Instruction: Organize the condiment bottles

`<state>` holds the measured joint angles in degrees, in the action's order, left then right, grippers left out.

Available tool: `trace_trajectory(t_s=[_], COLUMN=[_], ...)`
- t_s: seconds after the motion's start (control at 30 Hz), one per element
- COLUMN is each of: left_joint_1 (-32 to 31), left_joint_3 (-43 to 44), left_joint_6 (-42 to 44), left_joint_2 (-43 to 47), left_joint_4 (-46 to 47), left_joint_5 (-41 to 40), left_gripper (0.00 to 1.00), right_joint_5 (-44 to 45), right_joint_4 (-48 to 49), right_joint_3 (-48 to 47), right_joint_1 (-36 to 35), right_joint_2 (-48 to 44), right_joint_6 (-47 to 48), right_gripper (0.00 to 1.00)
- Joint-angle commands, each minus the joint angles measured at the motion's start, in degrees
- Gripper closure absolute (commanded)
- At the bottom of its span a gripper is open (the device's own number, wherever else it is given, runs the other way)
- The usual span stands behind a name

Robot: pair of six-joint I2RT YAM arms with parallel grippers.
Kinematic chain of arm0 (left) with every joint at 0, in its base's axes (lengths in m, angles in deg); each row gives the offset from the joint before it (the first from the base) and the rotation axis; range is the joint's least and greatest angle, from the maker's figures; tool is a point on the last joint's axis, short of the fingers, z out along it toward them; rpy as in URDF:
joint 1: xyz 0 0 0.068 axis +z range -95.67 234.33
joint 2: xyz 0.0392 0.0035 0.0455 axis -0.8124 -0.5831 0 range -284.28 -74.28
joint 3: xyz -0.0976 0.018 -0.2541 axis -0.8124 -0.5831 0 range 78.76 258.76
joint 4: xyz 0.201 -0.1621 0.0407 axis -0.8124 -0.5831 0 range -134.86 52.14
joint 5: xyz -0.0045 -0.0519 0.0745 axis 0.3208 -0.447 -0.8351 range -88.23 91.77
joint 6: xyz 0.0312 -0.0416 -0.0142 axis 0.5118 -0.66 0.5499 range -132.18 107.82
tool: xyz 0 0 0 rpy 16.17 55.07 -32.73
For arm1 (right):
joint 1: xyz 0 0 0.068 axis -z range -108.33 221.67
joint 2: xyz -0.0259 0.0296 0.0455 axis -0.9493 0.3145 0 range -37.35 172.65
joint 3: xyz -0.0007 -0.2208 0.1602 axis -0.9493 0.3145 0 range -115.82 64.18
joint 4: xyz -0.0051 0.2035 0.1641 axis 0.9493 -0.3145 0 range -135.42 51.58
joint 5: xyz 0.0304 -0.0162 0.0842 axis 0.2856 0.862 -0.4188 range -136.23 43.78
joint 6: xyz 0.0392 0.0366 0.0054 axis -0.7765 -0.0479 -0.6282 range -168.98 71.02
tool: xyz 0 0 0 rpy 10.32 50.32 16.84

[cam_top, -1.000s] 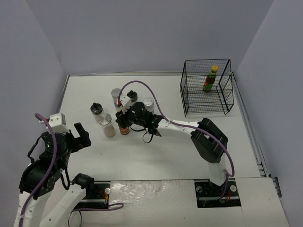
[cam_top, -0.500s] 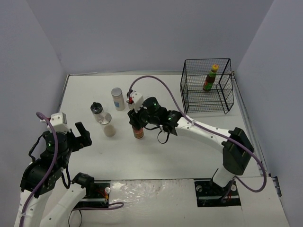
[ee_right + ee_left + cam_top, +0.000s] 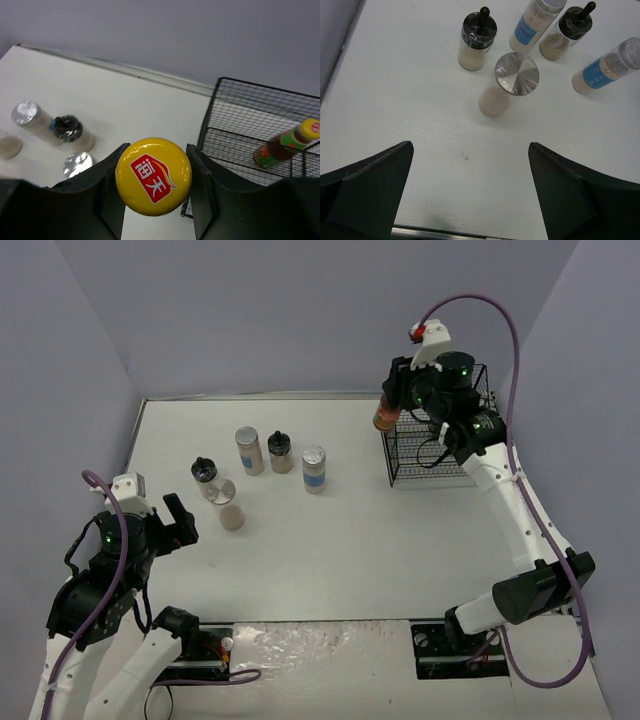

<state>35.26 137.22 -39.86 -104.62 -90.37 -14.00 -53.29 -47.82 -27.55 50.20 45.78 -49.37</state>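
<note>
Lifted from mid-desk, the yellow-capped sauce bottle (image 3: 153, 172) now hangs by the wire basket (image 3: 420, 460) at the far-right corner — pinched in the right gripper (image 3: 156, 195); left gripper (image 3: 470, 150) spread

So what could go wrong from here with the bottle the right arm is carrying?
The sauce bottle in the right claw hangs at the left rim of the basket, so it may clip the wire going in. Once inside, it could knock over the other bottle already there.
</note>
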Motion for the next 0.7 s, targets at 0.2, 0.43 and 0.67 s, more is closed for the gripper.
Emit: trace_trajectory(t_s=[0.2,0.43,0.67], left_joint_1=[-0.25,-0.18,-0.18], left_joint_3=[1.05,0.43,-0.08], left_joint_6=[-0.25,-0.53,-1.47], left_joint_2=[-2.17,-2.62,-3.32], left_joint_4=[3.98,4.22,4.60], left_joint_5=[0.19,0.33,1.17], left_gripper=[0.03,0.03,0.03], right_joint_5=[-1.82,-2.17,-3.11], right_joint_4=[5.78,10.20,14.35], right_joint_3=[-18.15,-24.15,-27.24], right_joint_1=[14.36,18.11,19.52], right_joint_2=[11.38,18.71,22.88], right_joint_6=[-0.14,-0.14,-0.14], right_gripper=[1.00,1.00,1.00])
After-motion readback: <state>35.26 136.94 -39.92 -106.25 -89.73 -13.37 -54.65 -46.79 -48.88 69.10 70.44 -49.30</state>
